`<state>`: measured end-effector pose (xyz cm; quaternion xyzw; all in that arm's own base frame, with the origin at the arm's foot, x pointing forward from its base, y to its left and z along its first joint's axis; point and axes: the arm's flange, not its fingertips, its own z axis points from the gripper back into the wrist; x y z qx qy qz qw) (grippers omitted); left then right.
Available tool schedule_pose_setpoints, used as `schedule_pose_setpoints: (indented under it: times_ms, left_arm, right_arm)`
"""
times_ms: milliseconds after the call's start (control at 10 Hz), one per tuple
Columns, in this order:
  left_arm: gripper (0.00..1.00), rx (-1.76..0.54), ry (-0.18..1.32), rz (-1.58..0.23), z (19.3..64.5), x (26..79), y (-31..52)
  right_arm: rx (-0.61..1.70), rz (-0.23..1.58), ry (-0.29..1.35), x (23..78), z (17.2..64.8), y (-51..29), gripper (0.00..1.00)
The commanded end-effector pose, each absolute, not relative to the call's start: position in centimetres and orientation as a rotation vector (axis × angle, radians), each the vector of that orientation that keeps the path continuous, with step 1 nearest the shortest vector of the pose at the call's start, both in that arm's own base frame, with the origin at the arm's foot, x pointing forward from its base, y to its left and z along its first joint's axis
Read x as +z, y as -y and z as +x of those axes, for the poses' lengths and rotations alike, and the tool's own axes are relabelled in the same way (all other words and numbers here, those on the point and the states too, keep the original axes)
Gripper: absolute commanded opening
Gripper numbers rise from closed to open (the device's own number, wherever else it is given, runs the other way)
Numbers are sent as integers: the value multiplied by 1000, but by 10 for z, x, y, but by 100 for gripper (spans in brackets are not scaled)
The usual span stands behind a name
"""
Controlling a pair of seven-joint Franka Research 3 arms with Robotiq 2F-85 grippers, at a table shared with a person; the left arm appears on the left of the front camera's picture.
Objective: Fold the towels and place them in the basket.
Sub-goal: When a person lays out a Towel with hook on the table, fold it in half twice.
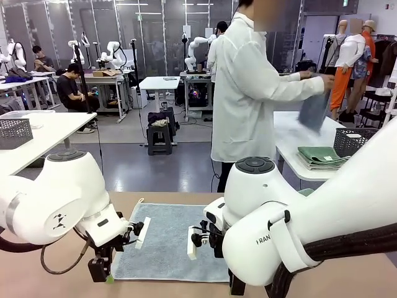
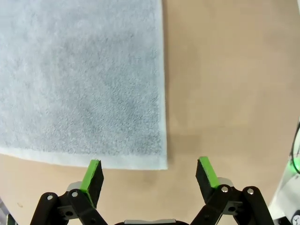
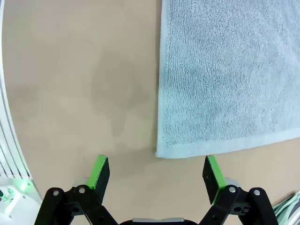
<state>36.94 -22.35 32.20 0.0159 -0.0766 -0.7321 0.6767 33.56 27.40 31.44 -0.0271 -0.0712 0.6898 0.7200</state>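
Note:
A pale blue-grey towel [image 1: 167, 239] lies flat and unfolded on the tan table between my arms. My left gripper [image 2: 150, 176] hangs open just over the towel's [image 2: 79, 79] near corner, nothing between its green pads. My right gripper [image 3: 157, 176] stands open above the towel's [image 3: 229, 75] other near corner, also holding nothing. In the front view the left gripper [image 1: 102, 270] points down at the towel's near-left edge. A dark mesh basket [image 1: 353, 141] stands on the white side table at the right, beside folded green towels [image 1: 322, 156].
A person in a white coat [image 1: 248, 93] stands across the table, holding a blue-grey cloth [image 1: 314, 110] over the side table. A paler grey mesh basket [image 1: 13, 132] sits on a table at the far left. A green cloth edge [image 3: 288, 208] shows by my right gripper.

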Motion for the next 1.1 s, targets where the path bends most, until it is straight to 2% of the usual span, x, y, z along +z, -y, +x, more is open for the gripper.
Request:
schedule_pose_setpoints:
  times_ms: [0,800,900,1000]
  left_arm:
    - [100,-1674,154,12,356,312,223]
    - [100,-1618,144,-4,365,293,224]
    - [98,-1620,139,4,368,291,225]
    - [84,-1609,148,4,369,290,225]
  right_arm:
    - [1498,-34,175,310,338,-277,100]
    - [1482,-25,131,297,354,-286,100]
    - [1464,-30,134,296,357,-286,80]
    - [1459,-34,136,295,359,-286,88]
